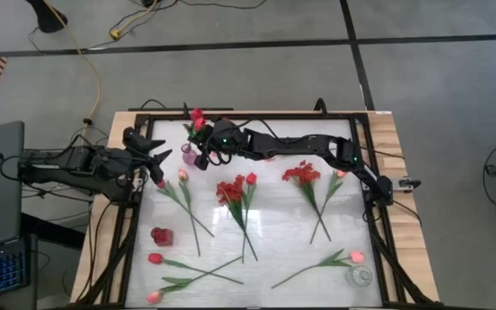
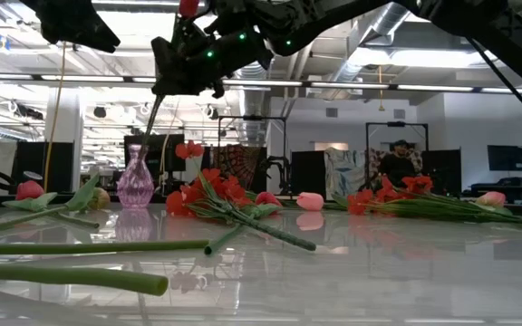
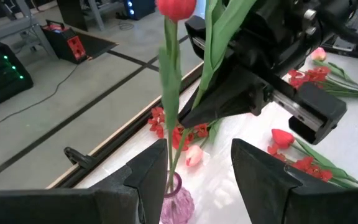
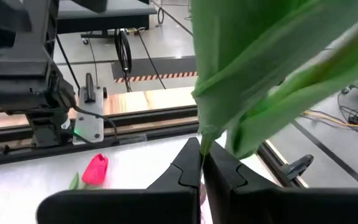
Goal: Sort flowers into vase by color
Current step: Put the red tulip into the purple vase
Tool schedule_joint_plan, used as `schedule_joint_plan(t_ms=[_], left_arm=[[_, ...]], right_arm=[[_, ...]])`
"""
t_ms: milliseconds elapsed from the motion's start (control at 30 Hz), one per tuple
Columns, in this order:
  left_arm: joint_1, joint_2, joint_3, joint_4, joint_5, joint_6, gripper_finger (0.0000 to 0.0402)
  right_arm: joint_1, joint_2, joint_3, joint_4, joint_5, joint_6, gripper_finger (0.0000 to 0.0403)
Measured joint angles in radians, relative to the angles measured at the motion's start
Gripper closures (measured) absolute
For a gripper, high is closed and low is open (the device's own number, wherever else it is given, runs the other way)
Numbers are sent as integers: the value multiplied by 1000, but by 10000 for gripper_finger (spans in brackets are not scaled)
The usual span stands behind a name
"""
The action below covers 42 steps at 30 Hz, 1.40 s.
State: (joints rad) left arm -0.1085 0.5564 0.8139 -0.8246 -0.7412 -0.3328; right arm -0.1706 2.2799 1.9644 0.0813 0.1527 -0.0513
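Note:
My right gripper (image 1: 203, 145) reaches across the table's far side and is shut on a red tulip (image 1: 198, 116). The tulip's bloom (image 3: 176, 7) stands above the gripper. Its stem (image 2: 152, 122) runs down into the mouth of a small pink glass vase (image 2: 136, 186). My left gripper (image 1: 160, 164) hovers open to the left of the vase (image 1: 187, 153). In the left wrist view its fingers (image 3: 148, 180) frame the vase (image 3: 178, 204) without touching it. My right gripper pinches the tulip's green stem (image 4: 202, 146) between its two fingers, just below a broad leaf (image 4: 260, 74). The fingers come nearly level from the table's right side and lie across the stem. The tulip stands almost upright, bloom up, with its lower end at the vase's mouth (image 3: 170, 180).
Loose flowers lie on the white table. These are red blossom sprays (image 1: 231, 189) (image 1: 301, 176), pink tulips (image 1: 183, 176) (image 1: 340, 176) (image 1: 356, 256) and a red tulip (image 1: 155, 258). A red vase (image 1: 161, 234) stands near left and a clear glass one (image 1: 360, 275) near right.

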Motion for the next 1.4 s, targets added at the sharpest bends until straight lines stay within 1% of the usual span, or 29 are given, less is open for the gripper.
schedule_joint_plan(t_ms=[333,400,800,933,1100,1300,1400], left_arm=[[0,0,0,0,-4,6,235],[0,0,0,0,-4,1,235],[0,0,0,0,-4,-2,235],[0,0,0,0,-4,-2,235],[0,0,0,-1,-4,0,235],[0,0,0,-1,-3,3,235],[0,0,0,-1,-4,3,235]], right_arm=[[0,0,0,-3,-2,-2,368],[0,0,0,-1,-19,-4,365],[0,0,0,-33,-28,-2,322],[0,-2,0,-41,-27,-2,293],[0,-3,1,-56,-25,1,242],[0,-6,113,-248,-24,17,172],[1,-5,165,-351,-24,18,148]])
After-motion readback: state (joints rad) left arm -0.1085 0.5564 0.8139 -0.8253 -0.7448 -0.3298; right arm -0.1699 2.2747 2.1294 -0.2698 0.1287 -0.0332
